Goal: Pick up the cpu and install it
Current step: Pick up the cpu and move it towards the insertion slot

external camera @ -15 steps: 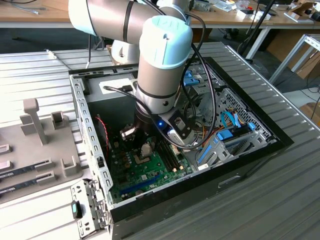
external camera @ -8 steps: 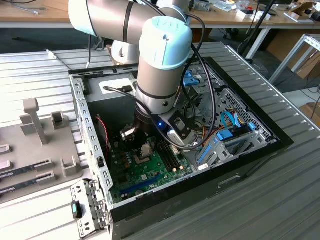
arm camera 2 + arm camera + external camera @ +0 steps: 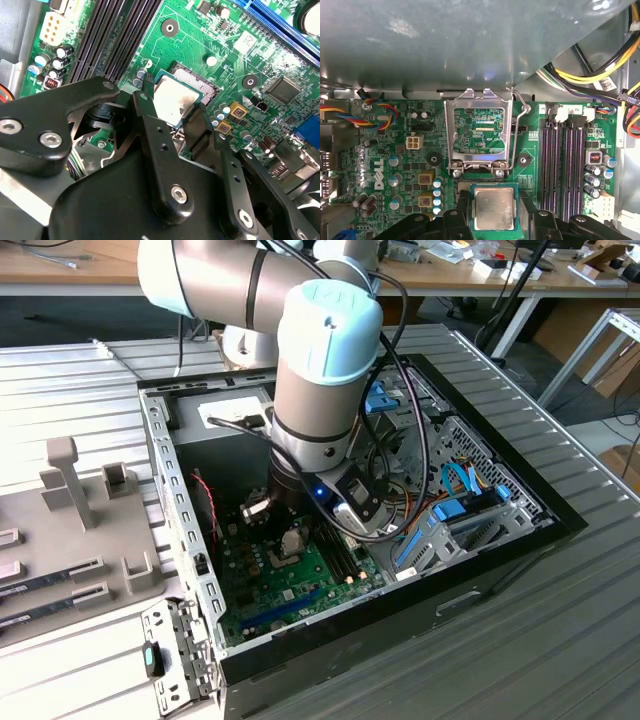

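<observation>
Slats of grey metal are forming the table [image 3: 560,640], which is carrying an open case [image 3: 178,500] and, at the exterior view's left, a grey fixture [image 3: 70,490]. Wooden desks [image 3: 80,270] are running along the back of the room. The arm [image 3: 320,350] is reaching down into the case, over the green board [image 3: 300,585].

In both wrist views the gripper [image 3: 494,202] is pinching the cpu [image 3: 493,209]. Its black fingers [image 3: 527,210] are pressing against two opposite edges, and the silver top is facing up between them. The cpu is hanging just over the socket [image 3: 202,82], whose contact field is showing past one edge in the second wrist view. The load plate [image 3: 451,125] is standing raised just beside the cpu, with its wire lever [image 3: 520,107] alongside. Memory slots [image 3: 560,165] are lying near, to one side of the socket.
</observation>
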`<state>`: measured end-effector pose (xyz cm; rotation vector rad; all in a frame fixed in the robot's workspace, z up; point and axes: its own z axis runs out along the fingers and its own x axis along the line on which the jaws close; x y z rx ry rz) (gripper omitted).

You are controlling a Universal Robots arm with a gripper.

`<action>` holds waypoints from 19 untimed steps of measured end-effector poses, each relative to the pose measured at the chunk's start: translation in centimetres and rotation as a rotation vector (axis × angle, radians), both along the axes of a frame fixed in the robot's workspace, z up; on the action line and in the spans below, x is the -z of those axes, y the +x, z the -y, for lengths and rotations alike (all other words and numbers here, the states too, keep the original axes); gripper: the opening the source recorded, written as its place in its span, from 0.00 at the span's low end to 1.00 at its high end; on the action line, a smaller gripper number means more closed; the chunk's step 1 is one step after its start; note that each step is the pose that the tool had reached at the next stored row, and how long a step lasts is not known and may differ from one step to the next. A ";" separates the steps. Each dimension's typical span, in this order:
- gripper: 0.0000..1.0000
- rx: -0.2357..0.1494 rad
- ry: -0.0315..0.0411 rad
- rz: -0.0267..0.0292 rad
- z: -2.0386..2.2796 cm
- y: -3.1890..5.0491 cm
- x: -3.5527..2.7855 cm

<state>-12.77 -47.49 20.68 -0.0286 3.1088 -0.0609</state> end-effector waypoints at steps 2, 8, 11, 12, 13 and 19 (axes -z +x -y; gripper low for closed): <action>0.47 0.000 0.0000 0.0000 0.00 0.00 0.03; 0.47 0.000 0.0000 0.0000 0.00 0.00 0.16; 0.47 0.000 -0.0001 0.0000 0.00 0.00 0.22; 0.47 0.000 0.0000 0.0000 0.00 0.00 0.25; 0.47 0.000 0.0000 0.0000 0.00 0.00 0.26; 0.47 0.000 -0.0005 -0.0001 0.00 0.00 0.35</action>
